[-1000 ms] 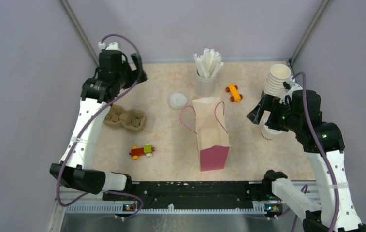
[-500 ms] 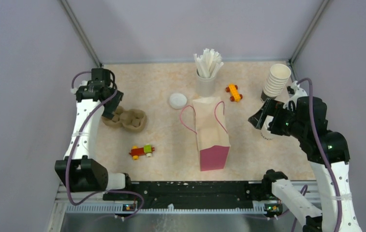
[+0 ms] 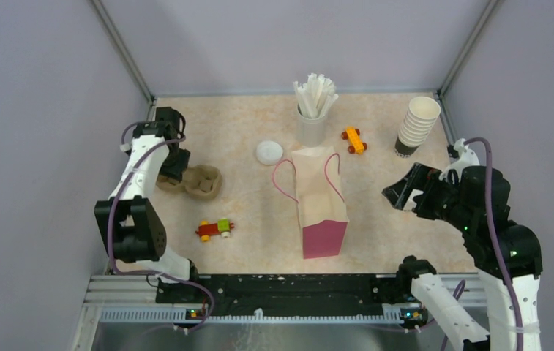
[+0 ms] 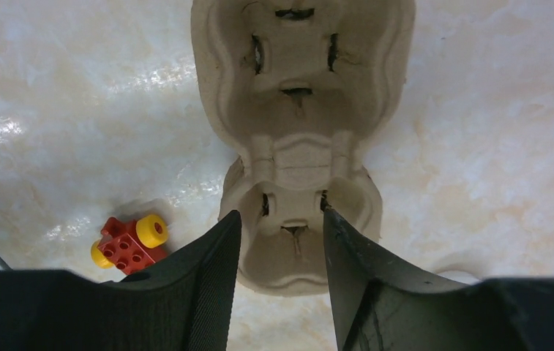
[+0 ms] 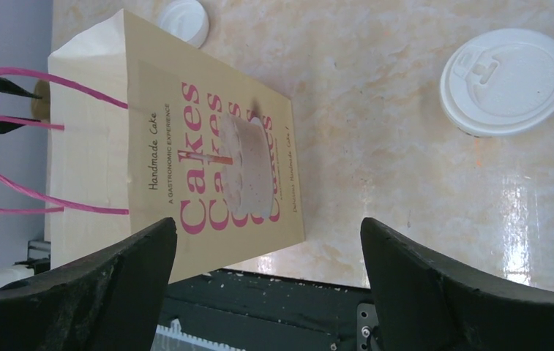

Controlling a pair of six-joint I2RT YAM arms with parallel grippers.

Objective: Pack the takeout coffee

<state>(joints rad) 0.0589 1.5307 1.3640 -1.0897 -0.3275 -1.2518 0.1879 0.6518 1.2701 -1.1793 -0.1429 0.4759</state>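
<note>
Left claw (image 4: 281, 216) part-open over the brown moulded cardboard cup tray (image 4: 299, 80); right claw (image 5: 265, 227) spread wide and empty, near the white lidded paper cup (image 5: 504, 80).

The left claw's two black fingers (image 4: 208, 278) sit over the rim of the tray's nearest well with a clear gap between them, and whether they touch the cardboard cannot be told. A red-and-yellow brick toy (image 4: 129, 245) lies just to one side. The right claw has hold of nothing. Its wrist view shows the lidded cup standing upright on the marbled beige table (image 5: 376, 161), outside the spread fingers and well apart from the cream-and-pink paper bag (image 5: 186, 146) printed "Cakes". From overhead the right claw hides the cup. A loose white round lid (image 3: 268, 152) lies left of the bag's mouth.
</note>
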